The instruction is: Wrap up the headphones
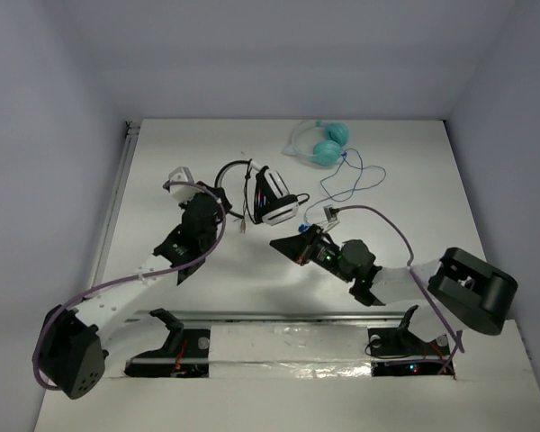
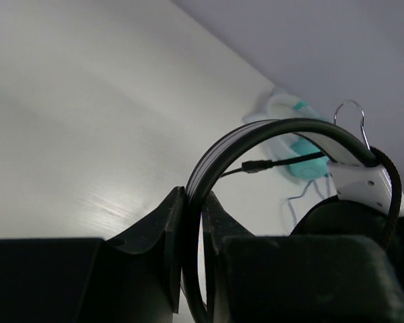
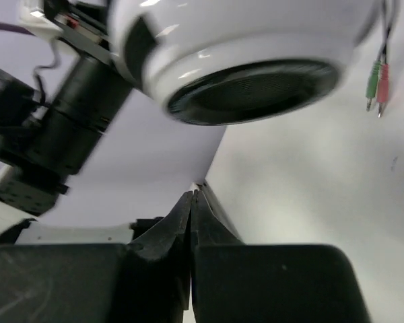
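- Location: headphones [image 1: 274,200] hang in the air over mid-tabletop [image 1: 387,261], well apart from the teal headphones [image 1: 324,144] at 1 o'clock.
- Long axis: runs from the headband [image 2: 256,134] at 10 o'clock to the white earcup [image 3: 242,60] at 4 o'clock in the top view.
- Left gripper [image 2: 194,202]: clamped on the headband, which stands on edge between the fingers.
- Right gripper [image 3: 192,202]: fingers pressed together, nothing visible between them. It cannot be told whether it pinches a thin wire. The earcup lies just beyond it at 12 o'clock.
- Cable [image 1: 245,211]: trails from the headband toward 6 o'clock, between the two grippers. The green and pink plugs [image 3: 376,79] hang at the right gripper's 2 o'clock.
- Judgement: with the left gripper occupied, the right is the one to collect the cable, at its 10 o'clock.
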### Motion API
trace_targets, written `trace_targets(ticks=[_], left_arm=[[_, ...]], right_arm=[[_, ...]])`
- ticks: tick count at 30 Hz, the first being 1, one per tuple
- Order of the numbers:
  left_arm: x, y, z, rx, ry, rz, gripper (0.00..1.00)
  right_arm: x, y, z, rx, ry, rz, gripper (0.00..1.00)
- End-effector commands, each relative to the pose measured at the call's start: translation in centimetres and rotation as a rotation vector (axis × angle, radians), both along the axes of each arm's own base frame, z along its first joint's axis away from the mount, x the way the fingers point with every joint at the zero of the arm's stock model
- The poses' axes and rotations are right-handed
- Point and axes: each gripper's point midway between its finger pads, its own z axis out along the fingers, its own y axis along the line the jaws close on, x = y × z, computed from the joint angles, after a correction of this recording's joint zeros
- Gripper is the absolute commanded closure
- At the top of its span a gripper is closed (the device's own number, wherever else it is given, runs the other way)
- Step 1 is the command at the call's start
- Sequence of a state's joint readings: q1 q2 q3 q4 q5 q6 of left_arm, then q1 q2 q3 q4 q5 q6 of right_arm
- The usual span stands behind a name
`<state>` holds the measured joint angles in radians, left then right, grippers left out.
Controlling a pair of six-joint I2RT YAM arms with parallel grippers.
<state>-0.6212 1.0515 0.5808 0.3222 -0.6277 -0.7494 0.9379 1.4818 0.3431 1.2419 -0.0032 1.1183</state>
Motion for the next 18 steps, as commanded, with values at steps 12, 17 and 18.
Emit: trace_targets(ticks=[12, 17, 18], left_arm=[[-3.4, -1.4, 20.9, -0.199, -0.244, -0.178, 1.00], [-4.5, -2.5, 21.9, -0.218, -0.231, -0.263, 1.00], [-4.6, -2.7, 21.9, -0.220, -0.223, -0.275, 1.00]], right_arm=[[2.9, -3.3, 3.5, -0.245, -0.334, -0.231, 0.55], [4.4, -3.9, 5.0, -0.295, -0.401, -0.284, 0.40], [4.8, -4.2, 5.4, -0.301, -0.415, -0.298, 0.39]])
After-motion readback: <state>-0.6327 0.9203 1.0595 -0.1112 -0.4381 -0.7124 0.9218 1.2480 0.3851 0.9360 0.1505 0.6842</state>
